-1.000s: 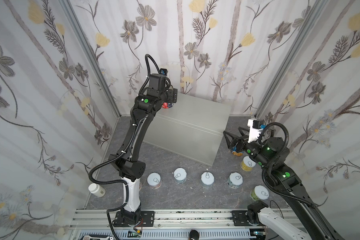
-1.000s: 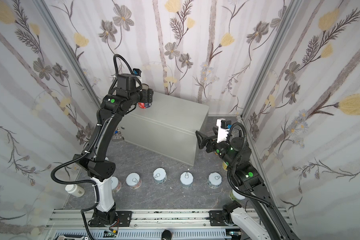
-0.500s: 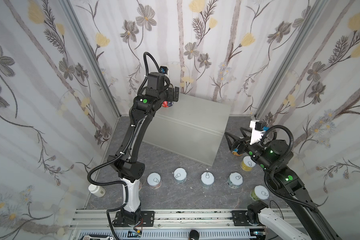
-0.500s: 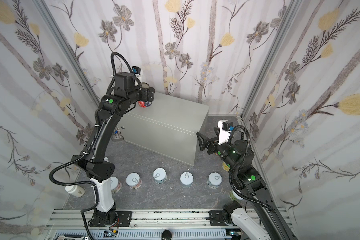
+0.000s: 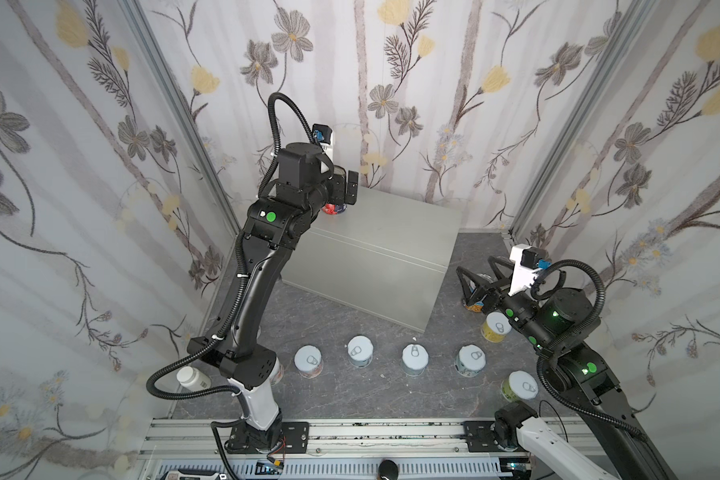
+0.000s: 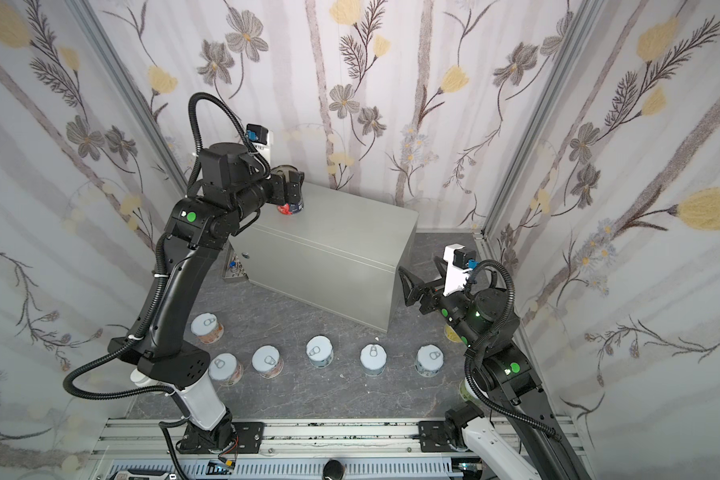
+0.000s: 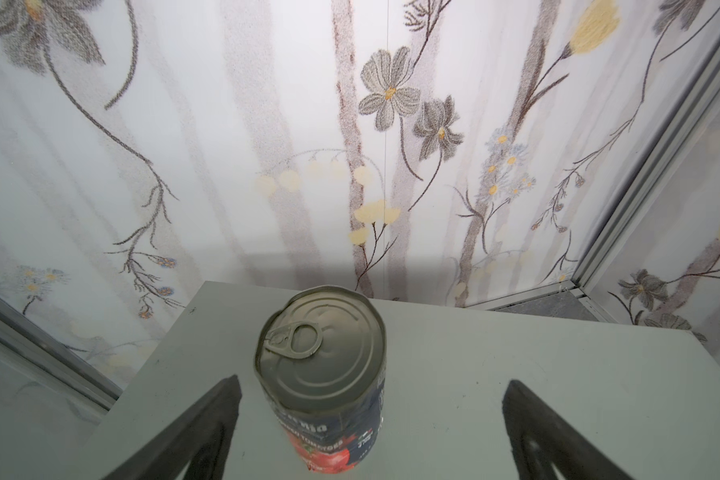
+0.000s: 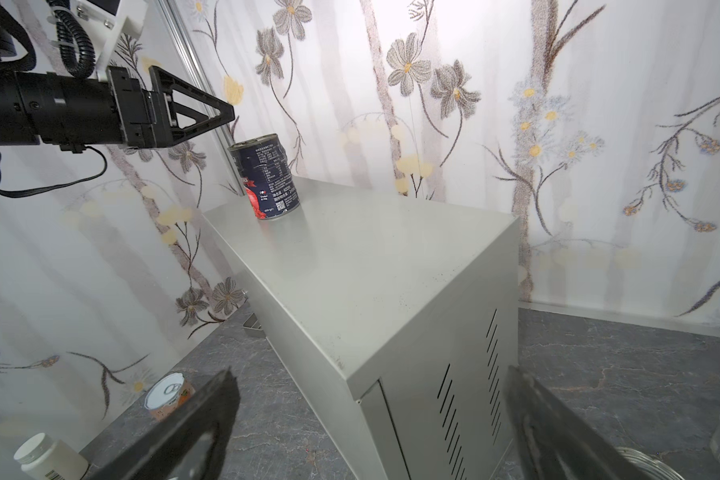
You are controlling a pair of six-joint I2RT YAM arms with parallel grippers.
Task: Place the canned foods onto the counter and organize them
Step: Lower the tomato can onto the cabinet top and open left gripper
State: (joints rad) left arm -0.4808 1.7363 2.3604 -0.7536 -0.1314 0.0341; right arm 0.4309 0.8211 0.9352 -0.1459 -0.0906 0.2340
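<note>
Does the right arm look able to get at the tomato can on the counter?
Probably not: the tomato can stands at the far corner of the counter, across its top from the right end effector, and the open left end effector hovers beside it.

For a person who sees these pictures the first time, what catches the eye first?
A tall navy-red can stands alone on the far left corner of the grey counter, with the open left pincer close by, not touching it. In front, a row of short cans waits on the dark floor.
</note>
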